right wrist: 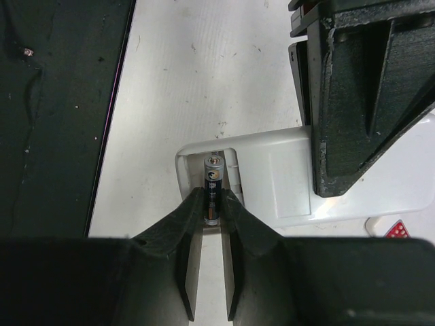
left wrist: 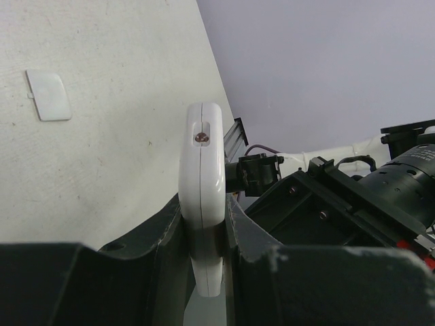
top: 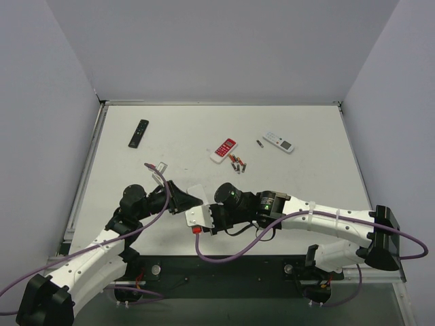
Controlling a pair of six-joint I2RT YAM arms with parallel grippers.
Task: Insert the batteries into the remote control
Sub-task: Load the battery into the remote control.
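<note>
The white remote control (left wrist: 202,163) (top: 195,192) is lifted off the table near the front middle and stands on edge between the fingers of my left gripper (left wrist: 204,224) (top: 187,198), which is shut on it. In the right wrist view its back (right wrist: 285,176) faces the camera with the cover off. One battery (right wrist: 213,183), dark and copper with a metal cap, stands in the open compartment with my right gripper (right wrist: 214,200) shut on its lower half. Several loose batteries (top: 236,163) lie mid-table, and a single one (top: 259,143) lies further back.
The removed white cover (left wrist: 49,95) (top: 162,166) lies on the table right of the grippers. A red-and-white remote (top: 223,150), another white remote (top: 279,141) and a slim black remote (top: 138,133) lie further back. Grey walls enclose the table on three sides.
</note>
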